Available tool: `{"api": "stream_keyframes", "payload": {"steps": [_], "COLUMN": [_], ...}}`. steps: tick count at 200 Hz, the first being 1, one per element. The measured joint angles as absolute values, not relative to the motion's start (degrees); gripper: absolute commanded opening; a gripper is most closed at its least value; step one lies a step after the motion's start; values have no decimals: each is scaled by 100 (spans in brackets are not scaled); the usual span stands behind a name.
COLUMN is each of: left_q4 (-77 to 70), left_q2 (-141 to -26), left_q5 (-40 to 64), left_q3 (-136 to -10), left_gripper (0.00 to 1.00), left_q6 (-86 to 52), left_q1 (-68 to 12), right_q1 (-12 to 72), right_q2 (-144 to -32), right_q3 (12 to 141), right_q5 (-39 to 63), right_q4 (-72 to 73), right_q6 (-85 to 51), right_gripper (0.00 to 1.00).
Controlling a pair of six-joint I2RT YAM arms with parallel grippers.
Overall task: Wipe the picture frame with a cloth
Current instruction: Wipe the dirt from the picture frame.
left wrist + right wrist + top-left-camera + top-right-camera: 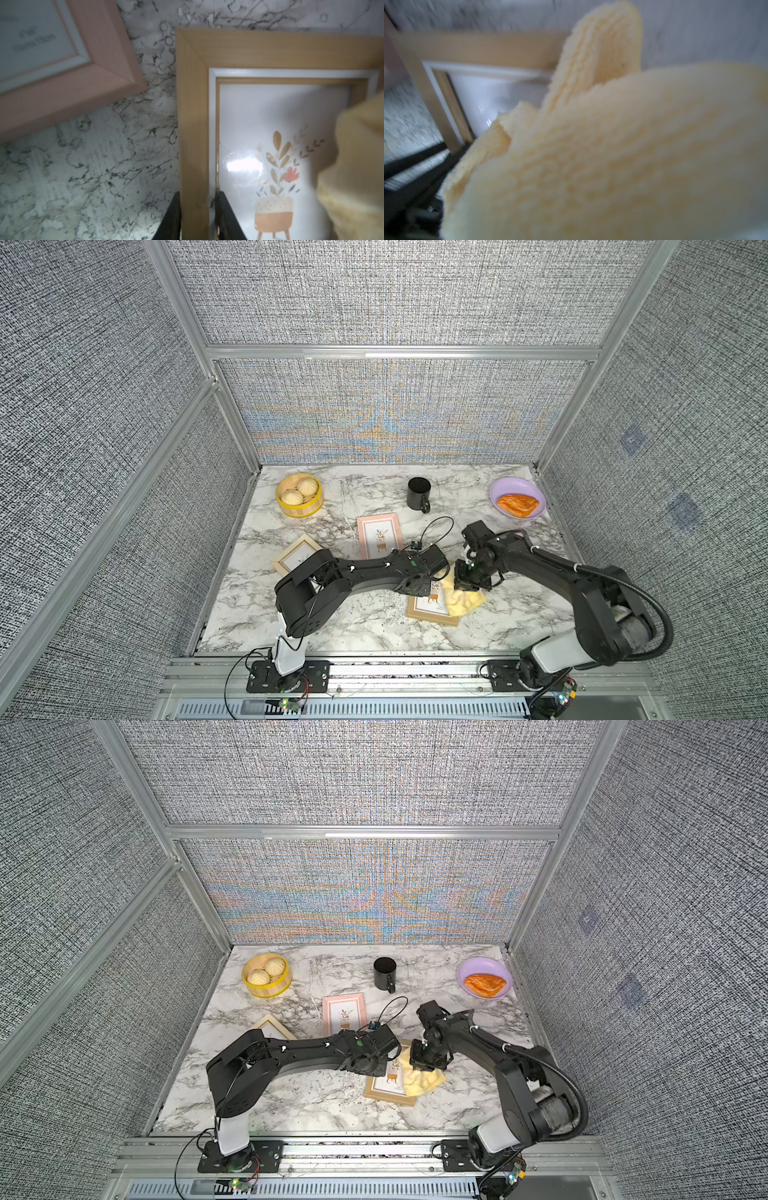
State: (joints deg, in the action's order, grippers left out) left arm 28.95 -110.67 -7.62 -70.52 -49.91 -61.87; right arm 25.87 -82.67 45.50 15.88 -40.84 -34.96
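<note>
Where the 2 arms meet, low and right of centre in both top views, a tan wooden picture frame (430, 616) lies flat on the marble worktop (332, 626) with its flower-pot print facing up. The left gripper (198, 196) is clamped on that frame: in the left wrist view, at bottom centre, its 2 black fingers (225, 214) straddle one side rail, one outside the wood and one on the glass side. The cloth (463, 601), pale yellow and fluffy, is bunched over the right-hand part of the frame and spills past its edge onto the worktop. The right gripper (464, 583) points down into the bunch, jaws closed on the cloth; in the right wrist view the cloth (612, 155) fills most of the picture and hides the fingers, with a corner of the frame (477, 47) at upper left. A pink frame (379, 535) lies just above centre, apart from the cloth, and a cream frame (297, 556) sits left of it, partly under the left arm. Along the back edge stand a bamboo steamer (303, 510) with 2 buns at left, a black mug (417, 492) in the middle and a purple plate (505, 485) with an orange pastry (517, 504) at right
</note>
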Motion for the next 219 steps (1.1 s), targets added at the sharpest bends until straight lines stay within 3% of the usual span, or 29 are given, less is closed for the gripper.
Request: {"api": "stream_keyframes", "payload": {"steps": [48,128,219], "left_q4": [2912,2834,2908], "left_q2": [-11100,-11008,-11078], "left_q5": [-729,-622,-482], "left_q3": [-7065,-7008,-7185], "left_gripper": [0,0,0], "left_q6": [-4995,-5033,-5349], "left_q1": [-6184,-6173,-6173], "right_q1": [3153,3474,4362], "right_q2": [-7400,-6490,-7177], "right_q3": [3535,3920,3885], "right_q5": [1590,1225,967], "right_q4": [-4469,-4901,-4010], "right_q6": [-4128,-4578,-5111], "right_gripper": [0,0,0]}}
